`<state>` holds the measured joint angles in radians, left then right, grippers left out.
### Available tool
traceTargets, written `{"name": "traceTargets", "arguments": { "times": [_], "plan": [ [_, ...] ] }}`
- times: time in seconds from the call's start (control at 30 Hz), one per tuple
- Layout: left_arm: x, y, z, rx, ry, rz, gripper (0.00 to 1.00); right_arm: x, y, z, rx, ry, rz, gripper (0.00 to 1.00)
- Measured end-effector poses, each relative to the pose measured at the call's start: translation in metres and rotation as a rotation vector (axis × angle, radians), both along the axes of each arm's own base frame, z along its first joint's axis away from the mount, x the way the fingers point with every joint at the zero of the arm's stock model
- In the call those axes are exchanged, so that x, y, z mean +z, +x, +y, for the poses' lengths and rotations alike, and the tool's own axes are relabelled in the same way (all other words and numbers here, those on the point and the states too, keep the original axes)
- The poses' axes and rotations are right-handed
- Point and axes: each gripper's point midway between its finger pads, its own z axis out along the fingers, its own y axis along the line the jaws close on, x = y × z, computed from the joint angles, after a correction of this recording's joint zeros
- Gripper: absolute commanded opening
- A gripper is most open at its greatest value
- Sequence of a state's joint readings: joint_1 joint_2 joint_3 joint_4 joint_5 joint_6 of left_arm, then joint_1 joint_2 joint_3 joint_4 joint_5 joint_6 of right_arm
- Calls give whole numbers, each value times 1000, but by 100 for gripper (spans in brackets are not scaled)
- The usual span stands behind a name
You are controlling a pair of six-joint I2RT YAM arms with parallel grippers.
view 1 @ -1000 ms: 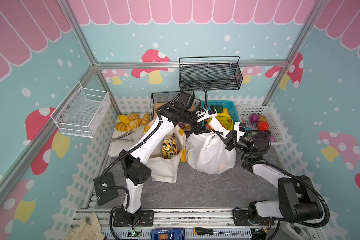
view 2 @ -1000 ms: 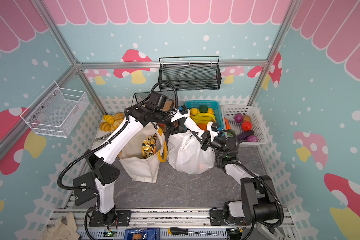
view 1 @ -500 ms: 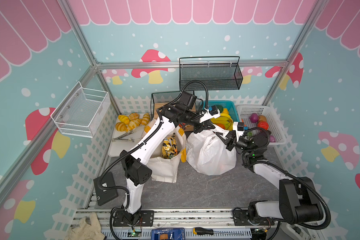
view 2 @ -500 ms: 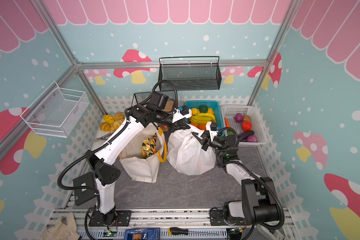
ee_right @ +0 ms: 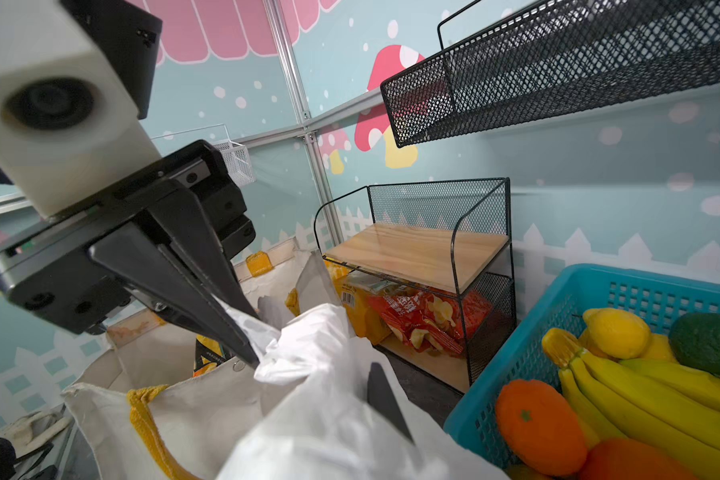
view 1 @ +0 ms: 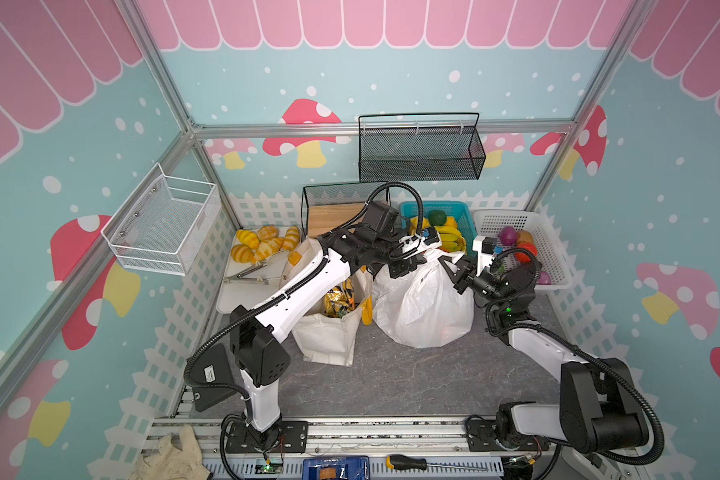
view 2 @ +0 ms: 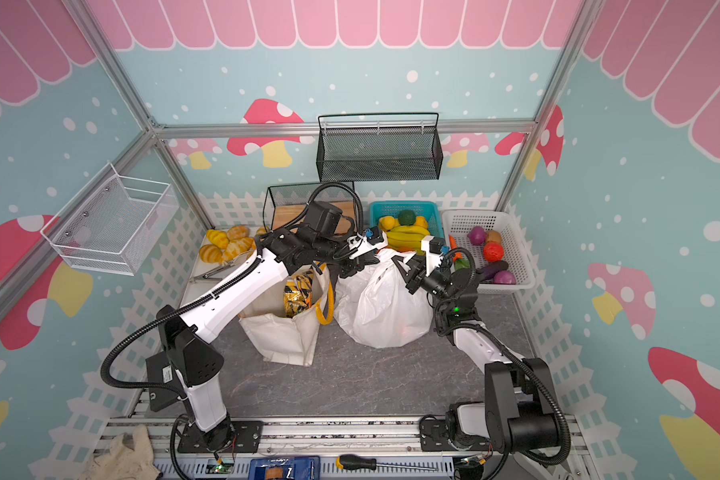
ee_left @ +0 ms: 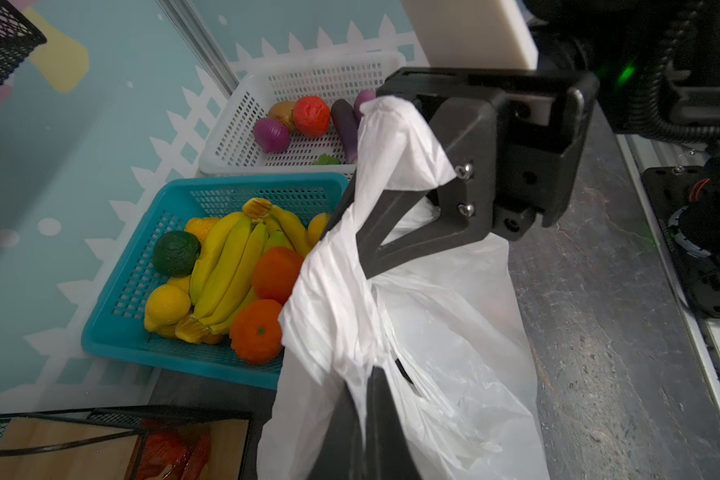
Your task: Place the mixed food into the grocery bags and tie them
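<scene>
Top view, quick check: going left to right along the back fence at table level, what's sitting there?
bread rolls → black wire rack → blue fruit basket → white vegetable basket

A second ago the left gripper hung with its jaws spread above the thin crinkly white plastic carrier bag. It has since dropped onto the bag's bunched top and clamped down on the film. The right gripper has shifted slightly upward in both top views, and the bag's raised handle has sunk lower between the two.
</scene>
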<state>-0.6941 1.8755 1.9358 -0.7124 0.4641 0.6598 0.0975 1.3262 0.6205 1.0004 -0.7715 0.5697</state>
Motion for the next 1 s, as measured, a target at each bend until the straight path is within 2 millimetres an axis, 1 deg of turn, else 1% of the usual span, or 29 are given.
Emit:
{"name": "traceTargets", "arguments": {
  "times": [0.1, 0.27, 0.47, 0.73, 0.87, 1.0],
  "plan": [
    [-7, 0, -4, 3, 0, -5, 0, 1, 2, -2, -14, 22, 20, 16],
    [-16, -3, -11, 2, 1, -1, 5, 2, 5, -5, -32, 48, 43, 19],
    [-25, 1, -16, 11, 2, 10, 6, 4, 5, -5, -30, 55, 36, 24],
    [-49, 7, -22, 24, 21, 63, 7, -4, 4, -2, -11, 28, 31, 33],
    [-50, 8, -23, 26, 16, 73, 8, -6, 4, -1, -7, 14, 24, 37],
    [-48, 7, -26, 24, 7, 74, 10, -13, 7, -1, -12, -4, 30, 40]
  ]
}}
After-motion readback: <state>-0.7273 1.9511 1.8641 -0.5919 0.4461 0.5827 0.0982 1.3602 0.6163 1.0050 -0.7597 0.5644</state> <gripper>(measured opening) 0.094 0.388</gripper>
